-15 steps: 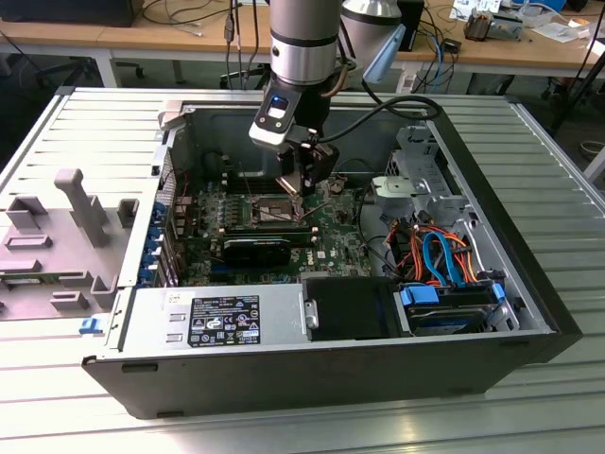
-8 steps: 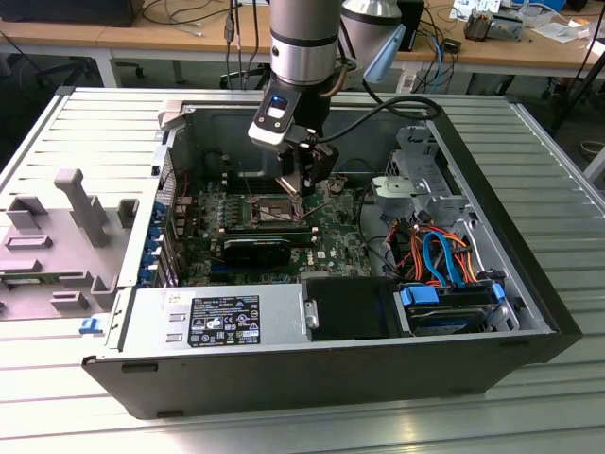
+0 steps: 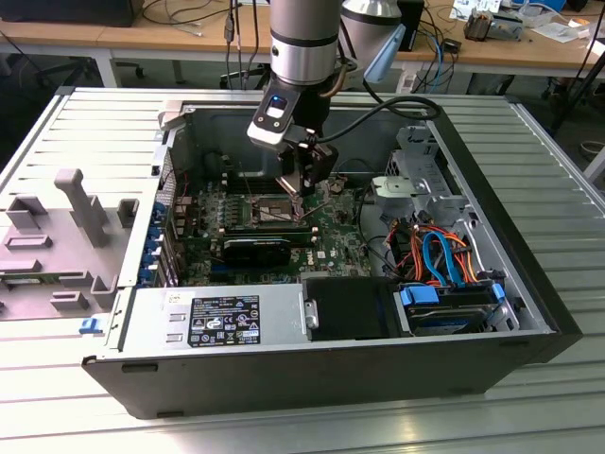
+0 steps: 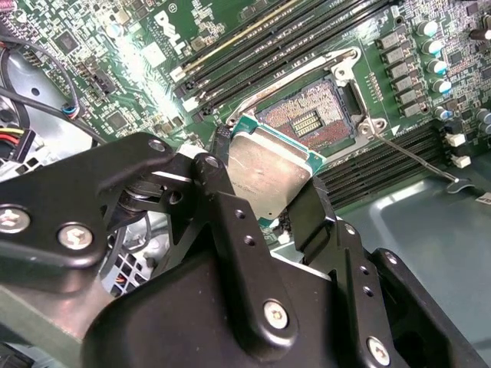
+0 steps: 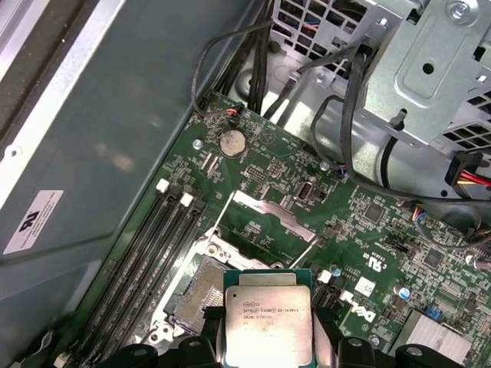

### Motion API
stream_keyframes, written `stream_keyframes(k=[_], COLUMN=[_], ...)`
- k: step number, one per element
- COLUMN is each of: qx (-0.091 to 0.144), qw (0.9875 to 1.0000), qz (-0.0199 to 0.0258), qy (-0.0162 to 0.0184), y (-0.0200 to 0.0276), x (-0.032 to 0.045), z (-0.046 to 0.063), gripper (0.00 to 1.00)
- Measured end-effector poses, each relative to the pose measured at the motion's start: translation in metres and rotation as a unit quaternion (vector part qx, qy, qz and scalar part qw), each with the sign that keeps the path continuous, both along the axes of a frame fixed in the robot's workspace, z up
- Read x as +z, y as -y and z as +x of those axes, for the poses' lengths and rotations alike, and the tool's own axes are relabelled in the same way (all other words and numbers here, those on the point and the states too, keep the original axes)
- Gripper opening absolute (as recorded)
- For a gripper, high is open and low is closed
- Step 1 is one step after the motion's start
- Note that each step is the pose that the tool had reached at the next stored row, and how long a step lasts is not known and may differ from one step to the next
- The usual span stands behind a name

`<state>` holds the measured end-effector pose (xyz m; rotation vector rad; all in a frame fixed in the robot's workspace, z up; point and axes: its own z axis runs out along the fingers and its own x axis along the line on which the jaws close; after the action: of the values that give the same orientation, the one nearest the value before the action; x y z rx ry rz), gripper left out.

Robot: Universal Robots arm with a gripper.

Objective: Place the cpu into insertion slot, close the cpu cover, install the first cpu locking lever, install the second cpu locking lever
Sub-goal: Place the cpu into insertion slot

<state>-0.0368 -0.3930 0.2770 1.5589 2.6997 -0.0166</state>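
One chip, one open socket: my gripper point(image 4: 265, 184) is clamped on the cpu point(image 5: 268, 326) by two opposite edges, silver top showing, holding it over one edge of the bare insertion slot point(image 4: 311, 119) on the motherboard point(image 3: 331, 241). The cpu cover point(image 5: 272, 213) stands raised off the slot, and a thin locking lever point(image 4: 414, 156) juts free beside it. In the exterior view the power supply point(image 3: 222, 320) lies at 6 o'clock from my gripper and the drive cage point(image 3: 416, 184) at 3 o'clock, inside the computer case point(image 3: 312, 378) on the counter point(image 3: 529, 416).
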Motion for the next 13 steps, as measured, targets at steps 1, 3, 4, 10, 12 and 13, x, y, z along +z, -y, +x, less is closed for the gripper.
stream_keyframes(k=[1, 3, 4, 10, 12, 13], qx=[-0.001, -0.003, -0.003, -0.010, -0.011, -0.012], qw=[1.0000, 1.0000, 1.0000, 1.0000, 0.9999, 0.9999], qz=[0.0000, 0.0000, 0.0000, 0.0000, 0.0000, 0.0000], qy=[0.0000, 0.0000, 0.0000, 0.0000, 0.0000, 0.0000], y=[0.0000, 0.0000, 0.0000, 0.0000, 0.0000, 0.0000], x=[0.0000, 0.0000, 0.0000, 0.0000, 0.0000, 0.0000], z=[0.0000, 0.0000, 0.0000, 0.0000, 0.0000, 0.0000], gripper=[0.54, 0.54, 0.54, 0.54, 0.54, 0.54])
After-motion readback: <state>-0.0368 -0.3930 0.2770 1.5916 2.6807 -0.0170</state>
